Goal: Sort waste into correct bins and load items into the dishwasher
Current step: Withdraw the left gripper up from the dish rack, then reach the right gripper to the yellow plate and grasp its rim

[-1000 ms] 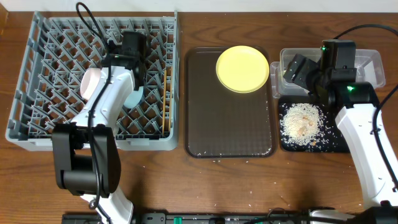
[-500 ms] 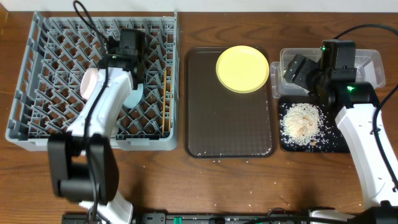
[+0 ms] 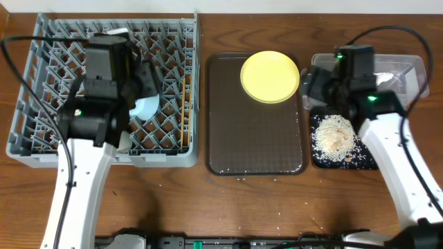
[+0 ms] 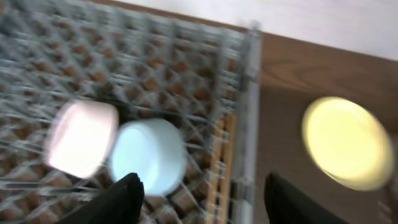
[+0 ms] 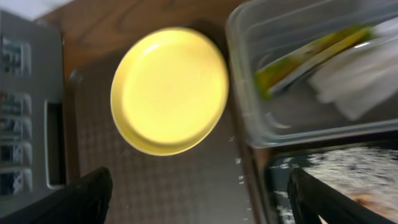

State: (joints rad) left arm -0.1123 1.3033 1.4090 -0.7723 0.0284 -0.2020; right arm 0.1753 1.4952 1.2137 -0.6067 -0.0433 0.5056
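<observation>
The left gripper [image 4: 202, 202] hangs over the grey dish rack [image 3: 41, 83] with its jaws spread wide and nothing between them. Just beyond its fingers, a light blue bowl [image 4: 149, 155] lies among the pegs, touching a white bowl [image 4: 81, 137] on its left, both blurred in the wrist view. Two wooden chopsticks [image 3: 184, 111] lie along the rack's right edge. The right gripper [image 5: 202, 199], likewise spread wide and empty, hovers by the far right corner of the dark brown tray [image 3: 256, 138], where the yellow plate [image 5: 169, 90] sits. To the plate's right, the clear tub [image 5: 292, 112] holds a green-yellow snack wrapper [image 5: 305, 59] and crumpled white waste [image 5: 360, 78]. Nearer, the black tray [image 3: 315, 155] carries a heap of rice-like crumbs [image 3: 336, 133].
</observation>
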